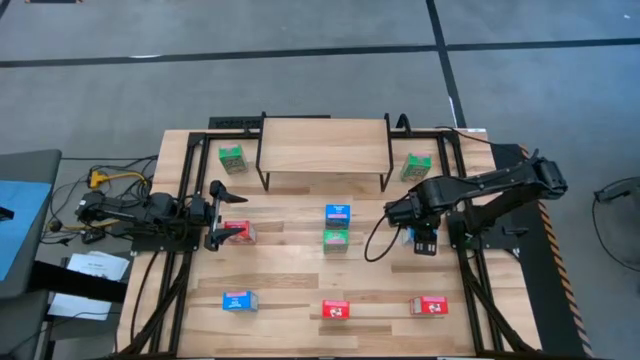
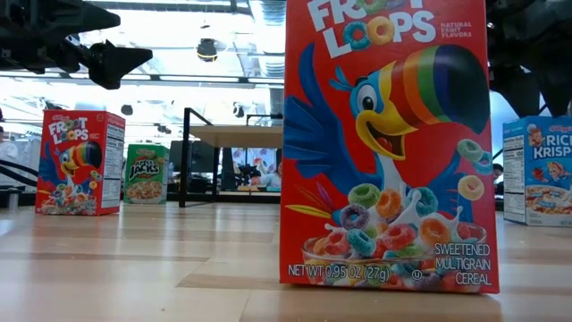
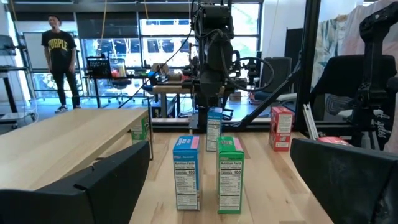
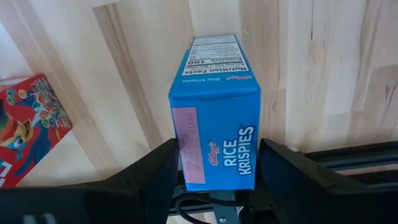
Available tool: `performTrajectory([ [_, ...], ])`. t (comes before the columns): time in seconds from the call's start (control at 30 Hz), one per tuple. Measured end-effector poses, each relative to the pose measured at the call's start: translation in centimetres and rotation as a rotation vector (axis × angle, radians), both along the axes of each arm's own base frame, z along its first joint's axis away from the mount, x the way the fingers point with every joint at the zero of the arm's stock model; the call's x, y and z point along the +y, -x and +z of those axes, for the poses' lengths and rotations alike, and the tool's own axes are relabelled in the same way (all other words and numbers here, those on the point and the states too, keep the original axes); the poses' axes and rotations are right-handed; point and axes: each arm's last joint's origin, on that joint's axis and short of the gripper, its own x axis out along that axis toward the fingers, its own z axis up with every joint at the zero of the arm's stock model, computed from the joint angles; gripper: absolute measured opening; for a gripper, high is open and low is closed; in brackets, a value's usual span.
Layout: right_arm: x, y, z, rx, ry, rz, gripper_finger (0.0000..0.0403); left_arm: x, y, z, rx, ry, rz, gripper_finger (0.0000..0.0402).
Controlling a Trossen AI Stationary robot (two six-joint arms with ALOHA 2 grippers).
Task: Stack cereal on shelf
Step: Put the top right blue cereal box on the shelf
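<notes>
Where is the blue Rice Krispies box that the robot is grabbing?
The blue Rice Krispies box stands on the table's right side in the high view, between the right pincer's fingers, just right of the blue-and-green pair in the middle.

Tabletop [image 1: 300, 290]: pale wood slats, smooth, faint sheen in low view. Shelf [image 1: 324, 145]: light wood board, matt, on thin black metal legs. Froot Loops box [image 2: 386, 143]: glossy printed cardboard. Rice Krispies box [image 4: 216, 112]: blue printed card, pink paper label on top flap. Right gripper [image 4: 214, 171] fingers: dark matt plastic.
</notes>
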Motion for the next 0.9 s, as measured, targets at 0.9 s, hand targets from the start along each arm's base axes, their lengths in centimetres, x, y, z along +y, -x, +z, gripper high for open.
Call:
performTrajectory([
  [0.9,-0.05,-0.07,0.02,0.0,-0.079,0.0,0.0249,0.0,0.0,0.0,0.0,-0.003,0.001,0.0379],
])
